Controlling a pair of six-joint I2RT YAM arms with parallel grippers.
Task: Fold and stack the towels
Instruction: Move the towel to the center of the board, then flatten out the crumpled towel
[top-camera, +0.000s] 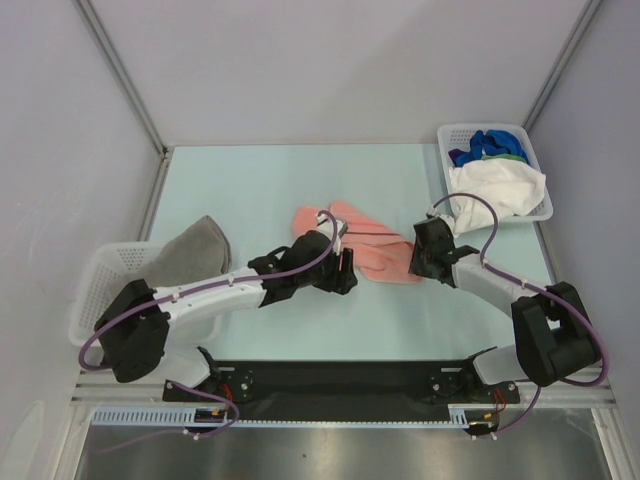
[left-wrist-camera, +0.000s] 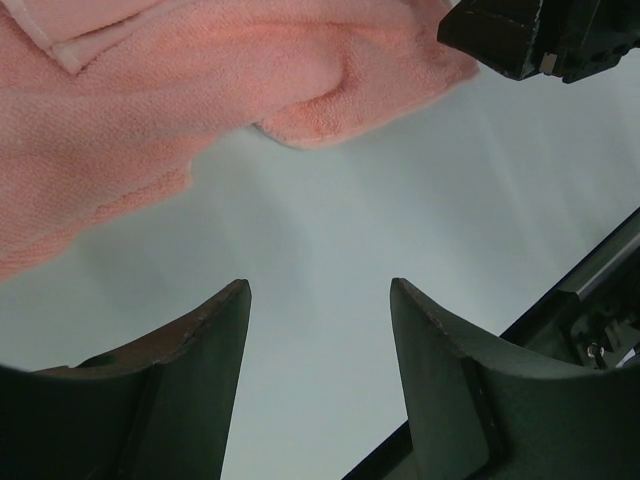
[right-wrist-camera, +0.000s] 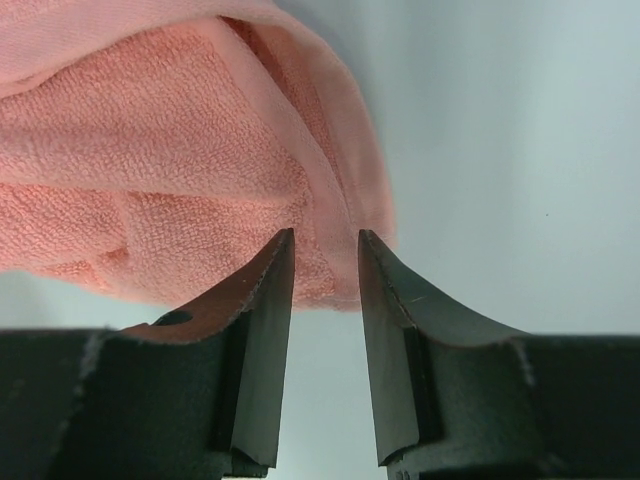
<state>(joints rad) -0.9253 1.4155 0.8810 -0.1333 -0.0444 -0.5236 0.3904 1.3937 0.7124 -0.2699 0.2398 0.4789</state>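
A salmon pink towel (top-camera: 365, 240) lies crumpled in the middle of the table. My left gripper (top-camera: 345, 272) is at its near left edge. In the left wrist view that gripper (left-wrist-camera: 320, 285) is open with only bare table between its fingers, and the pink towel (left-wrist-camera: 150, 90) lies beyond them. My right gripper (top-camera: 416, 262) is at the towel's right end. Its jaws (right-wrist-camera: 327, 235) stand a little apart, open, and the hemmed corner of the pink towel (right-wrist-camera: 200, 130) shows in the gap at the tips. A grey towel (top-camera: 192, 250) drapes over the left basket.
A white lattice basket (top-camera: 100, 290) sits at the left edge. Another basket (top-camera: 538, 175) at the back right holds a white towel (top-camera: 500, 190), a blue one (top-camera: 488, 143) and a green one (top-camera: 512, 157). The right gripper's body (left-wrist-camera: 540, 35) shows in the left wrist view.
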